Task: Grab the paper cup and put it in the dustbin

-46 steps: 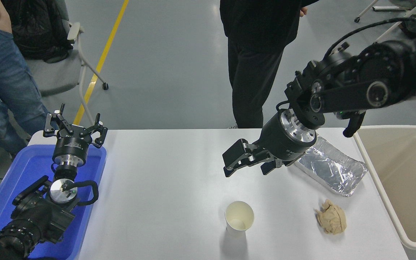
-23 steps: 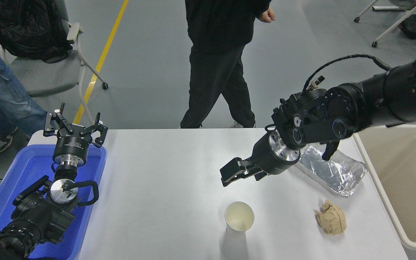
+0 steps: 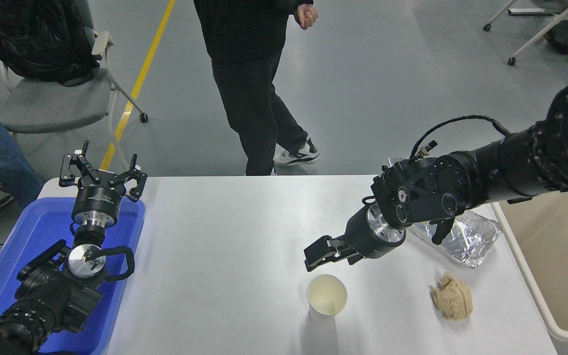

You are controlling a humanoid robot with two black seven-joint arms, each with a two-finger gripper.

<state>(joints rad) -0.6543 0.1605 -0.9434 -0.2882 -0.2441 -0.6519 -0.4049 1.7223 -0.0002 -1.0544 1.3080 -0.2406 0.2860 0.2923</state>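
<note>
White bench (image 3: 225,236), rounded corners. On it: blue tray (image 3: 131,224) along the left edge, overhanging it. Paper cup (image 3: 327,298) upright, mouth open, near the front edge, a little right of centre. Crumpled tan paper ball (image 3: 452,301) further right, same depth, well apart from the cup. Crinkled foil tray (image 3: 471,236) toward the right edge, behind the ball. Beige dustbin (image 3: 525,281) sits just beside the right edge, off the bench.

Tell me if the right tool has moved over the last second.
Yes. The right tool has come down toward the near edge, closing on the upright paper cup, which has stayed put. It now hangs just beyond the cup's rim.
</note>
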